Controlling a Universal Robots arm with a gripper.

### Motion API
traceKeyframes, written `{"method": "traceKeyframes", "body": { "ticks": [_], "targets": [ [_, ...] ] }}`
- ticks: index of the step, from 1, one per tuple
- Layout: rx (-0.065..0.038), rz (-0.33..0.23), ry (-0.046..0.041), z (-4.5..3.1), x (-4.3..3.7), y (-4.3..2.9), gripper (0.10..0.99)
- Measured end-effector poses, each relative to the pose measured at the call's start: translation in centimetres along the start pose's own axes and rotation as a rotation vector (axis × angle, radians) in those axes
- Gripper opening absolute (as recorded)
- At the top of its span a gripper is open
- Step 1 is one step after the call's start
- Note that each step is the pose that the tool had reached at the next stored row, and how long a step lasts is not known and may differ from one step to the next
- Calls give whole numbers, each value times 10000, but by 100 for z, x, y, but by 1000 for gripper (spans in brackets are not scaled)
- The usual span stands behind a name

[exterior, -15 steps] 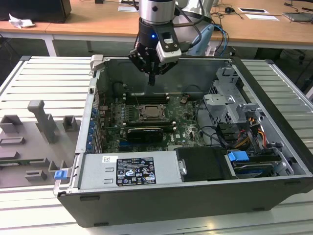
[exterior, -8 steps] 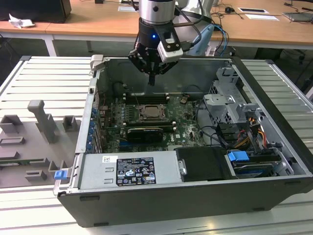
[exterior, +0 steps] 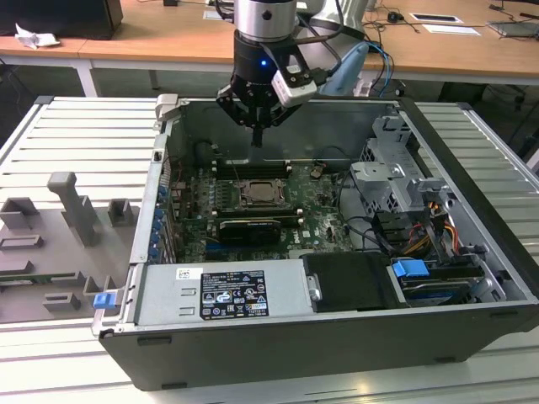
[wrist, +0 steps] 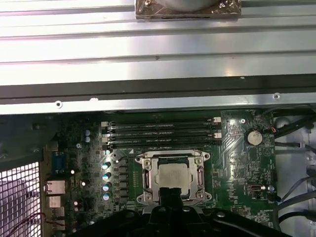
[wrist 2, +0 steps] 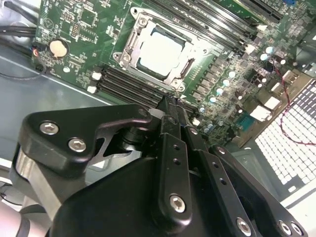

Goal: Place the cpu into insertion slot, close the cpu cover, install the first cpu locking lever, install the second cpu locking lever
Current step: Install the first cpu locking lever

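Observation:
The cpu (exterior: 258,194) (wrist 2: 160,49) (wrist: 174,177), a pale silver square, lies flat in the insertion slot on the green board inside the open computer case. The silvery cpu cover (wrist 2: 127,49) (wrist: 148,178) lies down around it, and the chip shows through its window. My gripper (exterior: 257,136) (wrist 2: 170,104) (wrist: 171,193) hangs above the board, just behind the socket in the exterior view, clear of it. Its black fingers are pressed together with nothing between them. Whether the locking levers are latched cannot be made out.
Long black memory slots (wrist: 163,133) run beside the socket. A black expansion card (exterior: 250,229) sits in front of it, then the power supply (exterior: 223,290). A drive cage (exterior: 396,181) with cables fills the exterior view's right. Grey fixtures (exterior: 76,206) stand outside the case.

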State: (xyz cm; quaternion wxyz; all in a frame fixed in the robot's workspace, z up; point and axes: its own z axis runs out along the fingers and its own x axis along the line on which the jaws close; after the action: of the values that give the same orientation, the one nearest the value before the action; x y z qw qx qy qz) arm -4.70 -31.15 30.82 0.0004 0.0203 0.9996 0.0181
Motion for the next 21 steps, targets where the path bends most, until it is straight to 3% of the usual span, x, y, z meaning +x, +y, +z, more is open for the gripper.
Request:
{"method": "traceKeyframes", "body": {
  "ticks": [6, 12, 21],
  "targets": [
    [0, -593, 21, 0, 50, -3, 106],
    [0, -630, 14, 2, 187, -12, 106],
    [-2, -631, 14, 16, 273, -20, 106]
  ]
}}
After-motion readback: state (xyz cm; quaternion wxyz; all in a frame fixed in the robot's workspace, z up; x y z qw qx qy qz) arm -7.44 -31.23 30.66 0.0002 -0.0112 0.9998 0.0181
